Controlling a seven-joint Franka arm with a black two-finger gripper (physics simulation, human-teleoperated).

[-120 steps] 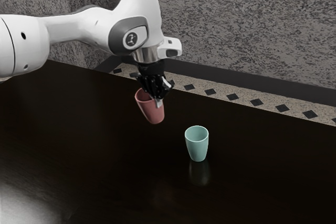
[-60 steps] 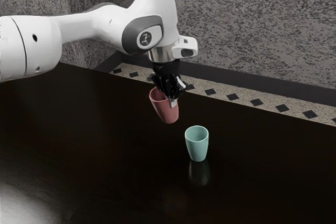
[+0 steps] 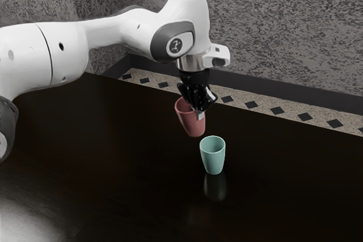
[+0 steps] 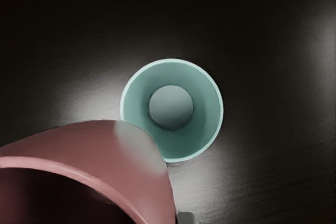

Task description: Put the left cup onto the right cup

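Jaws clamped on the rim of a tilted pink cup (image 3: 190, 119), held in the air close above a teal cup (image 3: 212, 155) standing upright on the dark desk (image 3: 85, 168).

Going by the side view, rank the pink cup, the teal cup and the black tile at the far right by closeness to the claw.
1. Pink cup: held in the gripper.
2. Teal cup: on the table below.
3. Black tile: far right, on the border.
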